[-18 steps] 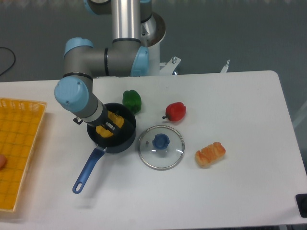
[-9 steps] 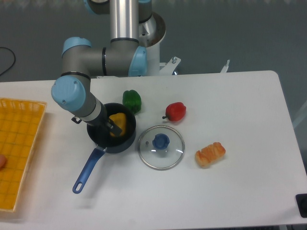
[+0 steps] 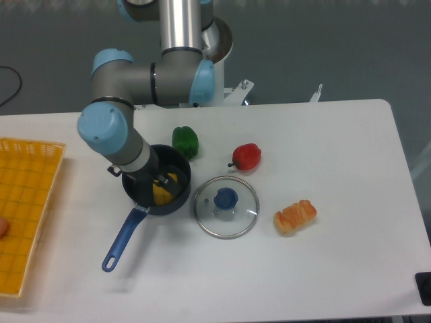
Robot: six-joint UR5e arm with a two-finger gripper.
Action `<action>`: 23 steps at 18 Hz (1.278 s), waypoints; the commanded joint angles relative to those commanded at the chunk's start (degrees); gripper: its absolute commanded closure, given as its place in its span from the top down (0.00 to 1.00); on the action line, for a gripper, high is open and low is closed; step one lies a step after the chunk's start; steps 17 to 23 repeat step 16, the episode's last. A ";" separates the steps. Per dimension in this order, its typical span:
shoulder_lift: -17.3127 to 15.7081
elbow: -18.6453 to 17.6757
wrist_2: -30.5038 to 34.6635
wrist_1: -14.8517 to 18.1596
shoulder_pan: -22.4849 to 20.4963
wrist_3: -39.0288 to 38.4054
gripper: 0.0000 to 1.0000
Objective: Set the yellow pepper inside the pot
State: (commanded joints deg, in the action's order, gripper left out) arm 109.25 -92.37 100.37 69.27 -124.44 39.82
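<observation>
Yellow pepper (image 3: 164, 191) sits inside the pot (image 3: 176, 200), on the dark floor, toward the front-right part of the bowl, w/ the rim showing around it. Pot is a round dark blue pan; its bright blue handle runs down-left twd the front table edge. Gripper (image 3: 156, 180) hangs over the pot's opening, right above/at the pepper; the claw is opening, fingers mostly hidden by the wrist, so can't tell whether it touches the pepper. Arm (image 3: 111, 132) comes in from upper left, grey w/ light blue joint caps.

Green pepper (image 3: 185, 142) just beside the pot's back rim. Red pepper (image 3: 247, 156) to the right, apart from the pot. Glass lid (image 3: 226, 206) w/ blue knob lies flat just beside the pot's right side. Orange-striped bread piece (image 3: 295, 216) further right, near the lid. Yellow basket (image 3: 27, 208) at the far left edge of the white table (image 3: 323, 148).
</observation>
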 joint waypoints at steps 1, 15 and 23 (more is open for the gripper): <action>-0.09 0.18 -0.09 -1.49 -0.27 0.09 1.00; -0.53 1.06 -2.19 -2.30 -4.84 2.46 1.00; -0.62 1.14 -2.72 -2.39 -5.37 2.81 1.00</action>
